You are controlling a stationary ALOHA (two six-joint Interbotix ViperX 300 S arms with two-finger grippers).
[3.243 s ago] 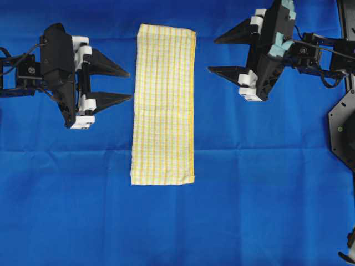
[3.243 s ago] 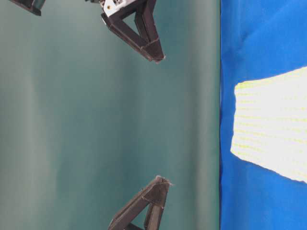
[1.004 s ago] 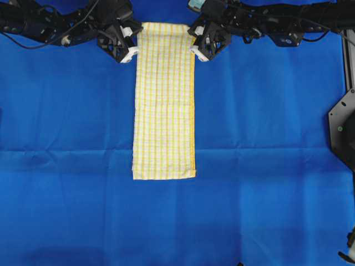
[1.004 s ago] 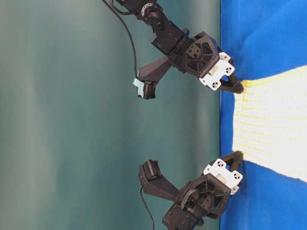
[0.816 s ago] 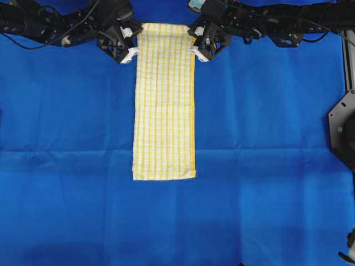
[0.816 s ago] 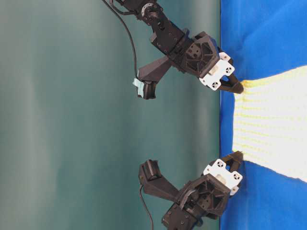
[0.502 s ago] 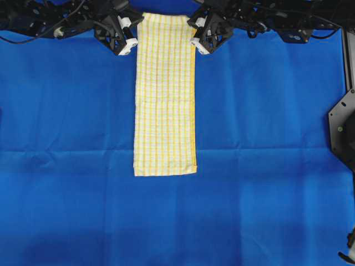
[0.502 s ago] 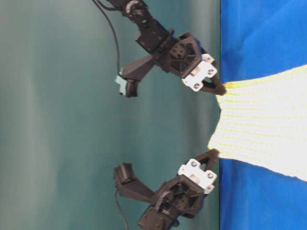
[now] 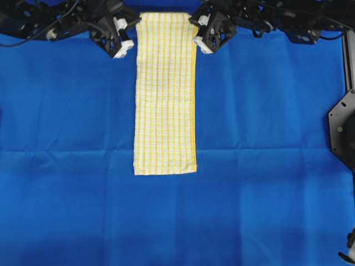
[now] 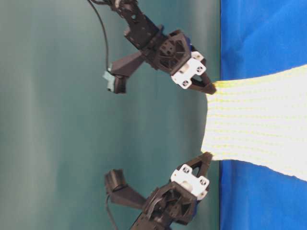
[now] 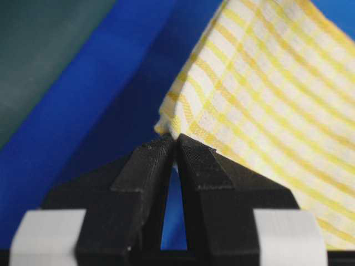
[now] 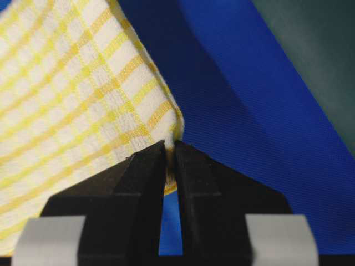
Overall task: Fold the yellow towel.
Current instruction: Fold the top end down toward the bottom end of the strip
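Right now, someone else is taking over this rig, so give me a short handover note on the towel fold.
Left gripper: shut on the far left corner of the yellow towel.
Right gripper: shut on the far right corner.
Towel: a long narrow strip on the blue cloth; the gripped end is raised off the surface, the near end lies flat.
Done: both far corners gripped and raised.
Left: carry the raised end over to the near end, lay it down, release.

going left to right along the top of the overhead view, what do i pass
left end effector pinching one top corner → yellow towel → right end effector pinching the other top corner, all over the blue cloth
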